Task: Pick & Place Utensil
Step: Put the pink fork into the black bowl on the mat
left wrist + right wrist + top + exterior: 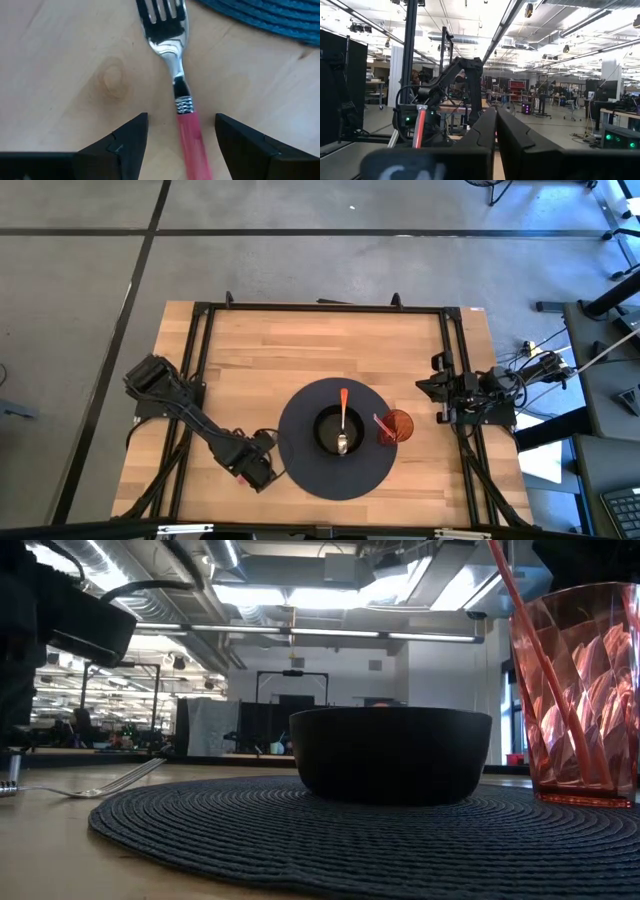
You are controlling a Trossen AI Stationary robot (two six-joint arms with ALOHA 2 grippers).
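Note:
A fork (180, 75) with a silver head and a pink-red handle lies flat on the wooden table, its tines next to the dark woven placemat (260, 20). The low view shows the fork (105, 783) left of the mat. My left gripper (181, 120) is open and low over the table, one finger on each side of the handle just behind its silver collar, touching neither side. In the high view my left gripper (256, 463) is at the mat's left edge. My right gripper (495, 132) is shut and waits at the table's right edge (445, 393).
On the round placemat (300, 470) stands a black bowl (340, 430) with an orange-handled spoon (343, 405) resting in it. A pink tumbler (398, 425) with a red straw stands at the mat's right side. A black frame runs around the table.

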